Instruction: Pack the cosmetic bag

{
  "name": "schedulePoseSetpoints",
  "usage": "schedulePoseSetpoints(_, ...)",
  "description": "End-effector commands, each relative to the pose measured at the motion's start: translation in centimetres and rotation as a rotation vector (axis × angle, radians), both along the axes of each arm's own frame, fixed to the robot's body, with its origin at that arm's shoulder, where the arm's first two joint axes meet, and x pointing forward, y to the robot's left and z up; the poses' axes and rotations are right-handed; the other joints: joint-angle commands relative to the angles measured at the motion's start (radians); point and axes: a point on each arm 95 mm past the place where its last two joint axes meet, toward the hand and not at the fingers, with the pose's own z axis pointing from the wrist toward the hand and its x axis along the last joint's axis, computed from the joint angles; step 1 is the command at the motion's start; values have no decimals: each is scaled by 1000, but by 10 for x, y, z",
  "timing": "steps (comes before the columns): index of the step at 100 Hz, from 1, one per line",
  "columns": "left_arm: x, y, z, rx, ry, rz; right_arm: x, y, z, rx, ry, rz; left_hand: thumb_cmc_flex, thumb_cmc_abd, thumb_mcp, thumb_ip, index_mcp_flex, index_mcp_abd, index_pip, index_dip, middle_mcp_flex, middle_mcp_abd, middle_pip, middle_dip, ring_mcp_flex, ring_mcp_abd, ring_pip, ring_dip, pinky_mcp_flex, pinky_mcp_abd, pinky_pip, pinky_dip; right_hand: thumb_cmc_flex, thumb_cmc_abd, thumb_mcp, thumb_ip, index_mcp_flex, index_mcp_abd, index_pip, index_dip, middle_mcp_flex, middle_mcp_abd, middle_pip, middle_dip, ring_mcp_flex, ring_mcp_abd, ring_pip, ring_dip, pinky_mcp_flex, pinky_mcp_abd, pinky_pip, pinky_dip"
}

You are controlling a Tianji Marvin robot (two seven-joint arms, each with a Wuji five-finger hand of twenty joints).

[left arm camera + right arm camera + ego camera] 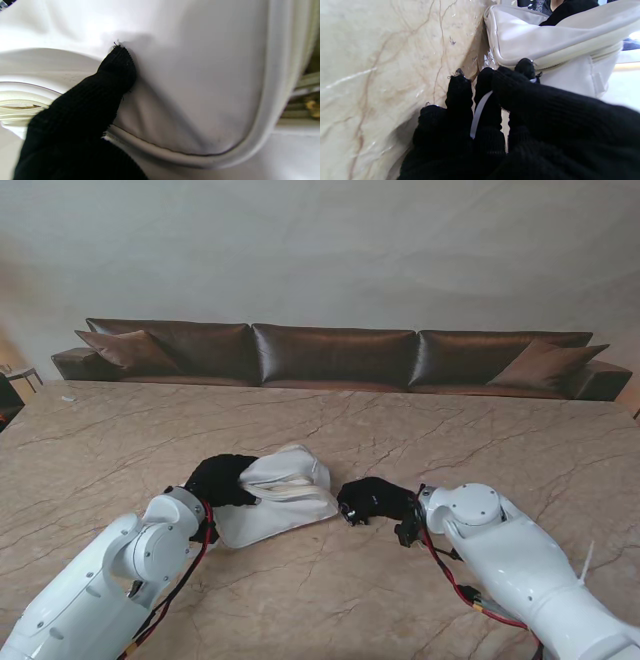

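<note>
Your left hand (222,478) rests on the left end of the white bag (285,498), which lies near the middle of the marble bench (420,440), slightly left of centre. In the left wrist view one gloved finger (117,67) presses into the bag's soft side, denting it; whether the other fingers actually clamp the fabric you cannot tell from here, so treat this as a brace rather than a sure hold.

The bag sags on its side, its zip line (570,58) running across the middle. No cosmetics show anywhere on the bench, so the filling looks finished or hidden inside; the zip's state is unclear.

Your right hand (372,500) sits at the bag's right end. Its fingers (458,92) are curled in narrow, and a thin white strip (480,112) runs between them, probably the zip pull or a tab. What is left seems to be closing the zip.
</note>
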Motion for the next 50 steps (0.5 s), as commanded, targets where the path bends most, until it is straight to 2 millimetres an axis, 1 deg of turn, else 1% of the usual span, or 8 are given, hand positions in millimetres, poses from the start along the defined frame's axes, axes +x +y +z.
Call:
schedulePoseSetpoints(1, 1, 3, -7, 13, 14, 20, -15, -7, -23, -2, 75, -22, 170, 346, 241, 126, 156, -142, 245, 57, 91, -73, 144, 48, 63, 31, 74, 24, 4, 22, 16, 21, 24, -34, 54, 30, 101, -64, 60, 16, 39, -1, 44, 20, 44, 114, 33, 16, -15, 218, 23, 9)
schedulePoseSetpoints(17, 3, 4, -10, 22, 15, 31, -17, -8, -24, 54, 129, -18, 168, 337, 262, 128, 191, -130, 224, 20, 104, -62, 148, 43, 73, 42, 89, 25, 6, 35, 23, 24, 23, -26, 50, 30, 99, -65, 57, 26, 31, -2, 42, 20, 39, 112, 31, 18, -21, 217, 21, 8)
schedulePoseSetpoints(30, 3, 4, -13, 40, 10, 32, -20, -7, -26, 135, 189, -49, 166, 338, 269, 129, 200, -136, 238, 11, 107, -61, 154, 45, 74, 44, 101, 29, 3, 41, 26, 27, 28, -20, 41, 33, 92, -54, 51, 31, 27, 8, 42, 22, 35, 118, 35, 24, -30, 218, 20, 9)
schedulePoseSetpoints(41, 1, 3, -15, 73, 5, 2, -21, -8, -26, 182, 216, -57, 163, 340, 274, 132, 208, -155, 260, 14, 113, -71, 161, 50, 79, 37, 112, 30, 6, 43, 28, 29, 12, -6, 29, 30, 79, -50, 32, 12, 21, 7, 31, 14, 33, 109, 34, 22, -26, 214, 22, 10)
schedulePoseSetpoints(50, 0, 2, -17, 101, 1, -22, -21, -9, -25, 216, 222, -82, 164, 339, 273, 130, 210, -174, 274, 24, 113, -82, 166, 57, 78, 31, 116, 29, 9, 39, 28, 28, -15, 3, 22, 33, 66, -54, 43, -23, 18, 7, 25, 10, 31, 102, 38, 11, -26, 210, 21, 11)
